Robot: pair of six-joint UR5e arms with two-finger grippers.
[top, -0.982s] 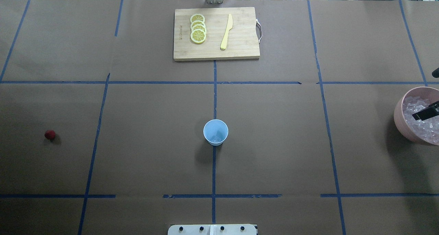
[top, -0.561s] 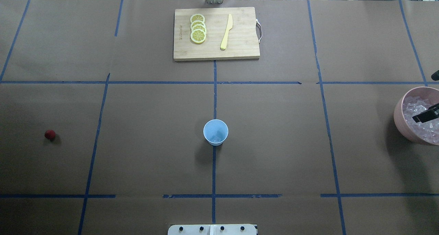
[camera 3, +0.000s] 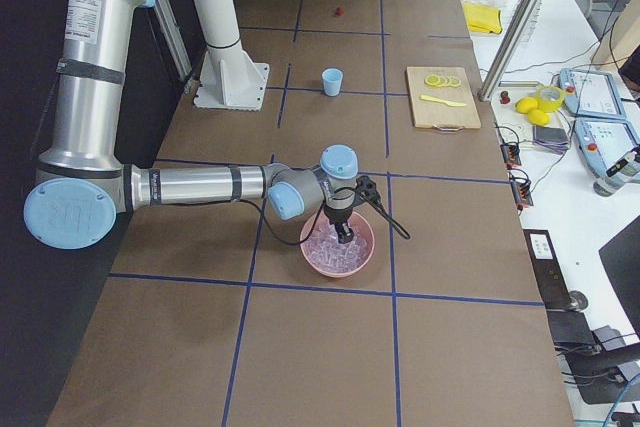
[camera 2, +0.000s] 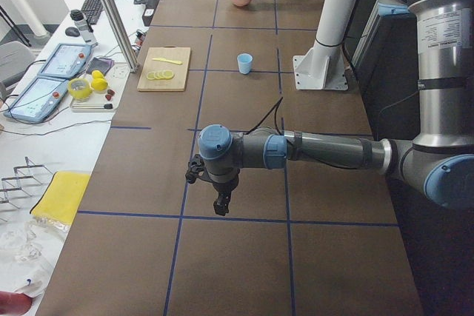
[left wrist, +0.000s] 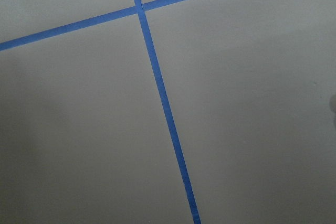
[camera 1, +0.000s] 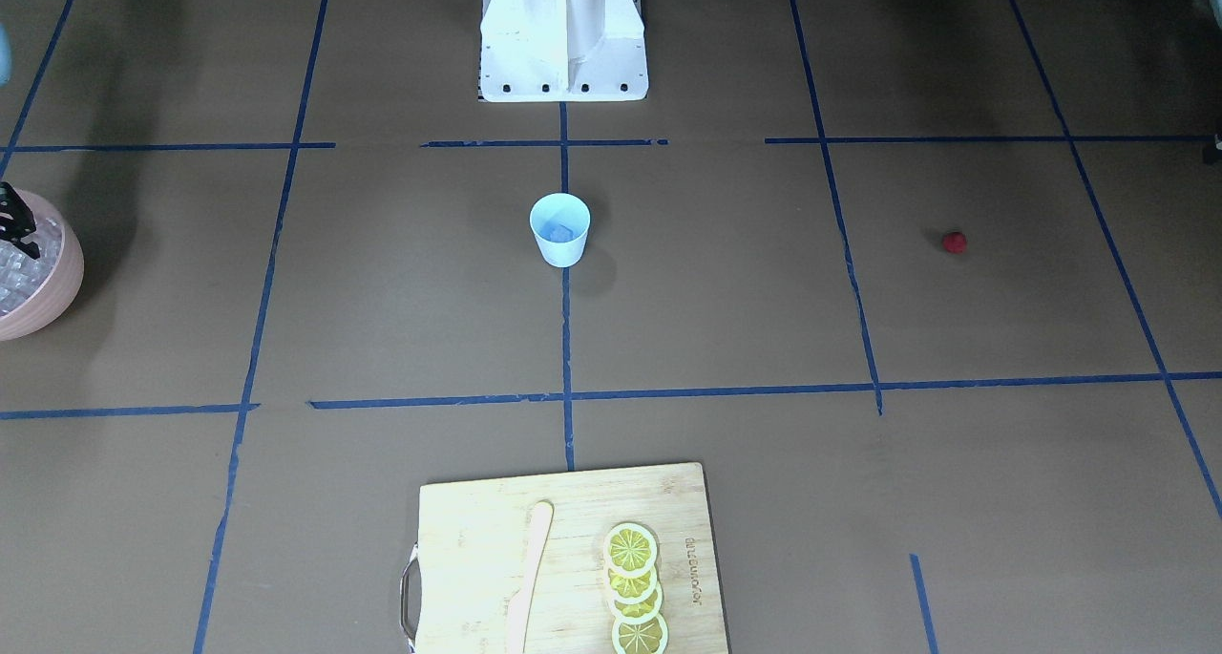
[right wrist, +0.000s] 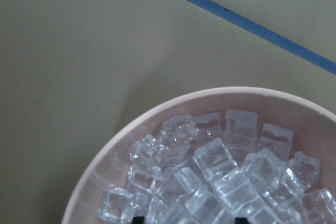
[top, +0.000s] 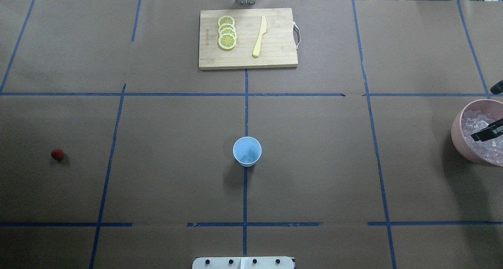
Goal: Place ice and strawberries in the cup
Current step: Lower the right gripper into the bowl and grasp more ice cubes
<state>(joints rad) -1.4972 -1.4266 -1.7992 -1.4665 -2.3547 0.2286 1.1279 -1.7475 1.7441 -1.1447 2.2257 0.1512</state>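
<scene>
The right claw (right wrist: 188, 219) stands wide among clear glassy ice cubes (right wrist: 220, 177) in the round pink bowl (right wrist: 105, 156) at the counter (top: 432, 182) right edge. For the left claw (camera 2: 221, 203) I cannot tell. The engraving on the wooden board (top: 275, 53) is unreadable.

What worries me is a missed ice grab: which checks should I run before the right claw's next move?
1. Right claw over the ice in the pink bowl: ok.
2. Right claw open, tips apart in the wrist view: ok.
3. A single cube lined up between the tips: cannot tell.
4. Blue cup upright, mouth unblocked: ok.
5. Left claw away from the bowl-to-cup path: ok.
6. Strawberry in the cup: not ok, it lies on the table.
</scene>
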